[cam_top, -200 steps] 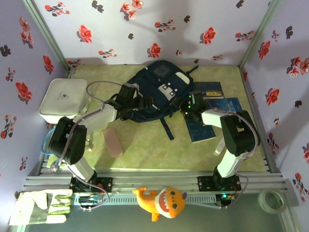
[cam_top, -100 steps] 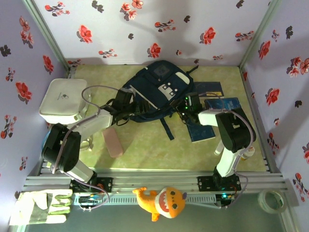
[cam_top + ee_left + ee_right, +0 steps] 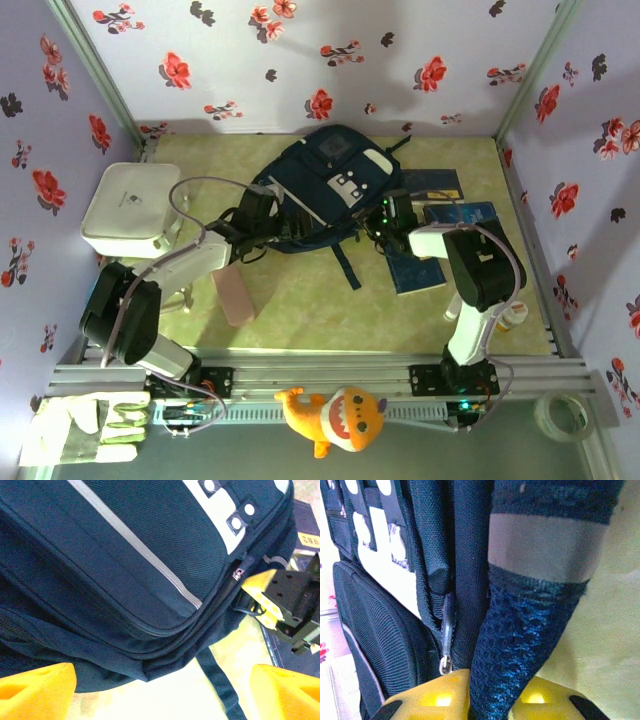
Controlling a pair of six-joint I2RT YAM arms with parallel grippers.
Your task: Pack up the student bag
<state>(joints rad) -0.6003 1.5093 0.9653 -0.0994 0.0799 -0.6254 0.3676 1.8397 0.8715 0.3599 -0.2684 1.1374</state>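
Note:
The student bag (image 3: 322, 185), navy with white stripe trim and a grey patch, lies flat at the back middle of the table. My left gripper (image 3: 266, 222) sits at its near-left edge, open; its yellow fingertips (image 3: 36, 689) stand wide apart over the bag's lower seam (image 3: 150, 665), touching nothing. My right gripper (image 3: 384, 228) is at the bag's right side. Its yellow fingers (image 3: 427, 700) press from both sides on a blue mesh strap (image 3: 520, 645) of the bag. A zipper pull (image 3: 446, 635) hangs just left of that strap. The right gripper (image 3: 282, 602) also appears beside the bag's zipper (image 3: 239, 573).
A white rounded box (image 3: 130, 208) stands at the left. A pink case (image 3: 233, 293) lies near the left arm. Blue books (image 3: 440, 238) lie under the right arm. A plush shark (image 3: 335, 415), a glove (image 3: 85, 428) and a tape roll (image 3: 560, 415) lie off the front rail.
My right gripper has closed in onto the bag's mesh strap. The left arm has swung a little, its gripper shifting along the bag's near-left edge, still open.

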